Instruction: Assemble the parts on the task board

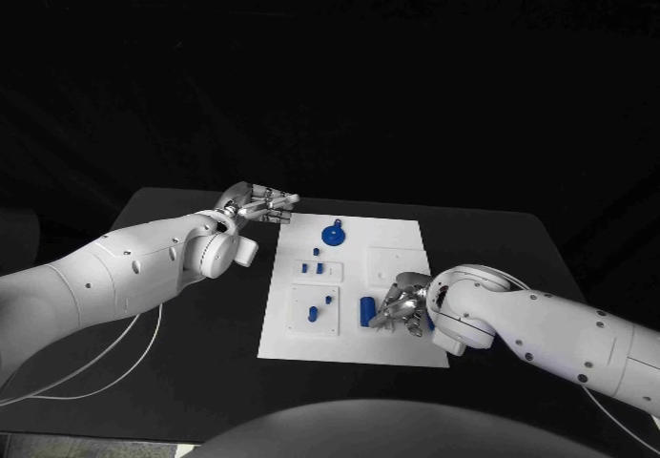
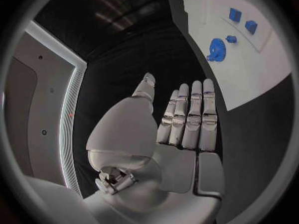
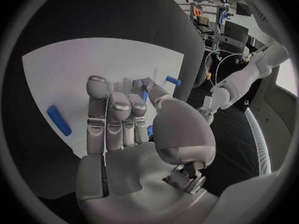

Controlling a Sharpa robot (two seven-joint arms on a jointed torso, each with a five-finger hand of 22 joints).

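On the counter [image 1: 179, 329] we find the task board [image 1: 399, 239] lying flat at the centre. Near its front edge, a raised square plate [image 1: 314, 312] carries small blue pieces, and an oblong blue part [image 1: 367, 310] lies just beside it. The right hand [image 1: 404, 307] rests over the board's front right area, fingers [image 3: 102, 112] curled; a small blue piece [image 3: 145, 92] sits at the fingertips, but we cannot tell whether it is grasped. Farther back, two small blue blocks [image 1: 312, 268] stand mid-board. A round blue gear [image 1: 333, 233] lies near the far edge. The left hand [image 1: 258, 205] hovers beside the board's far left corner, fingers [image 2: 190, 117] straight, released, holding nothing.
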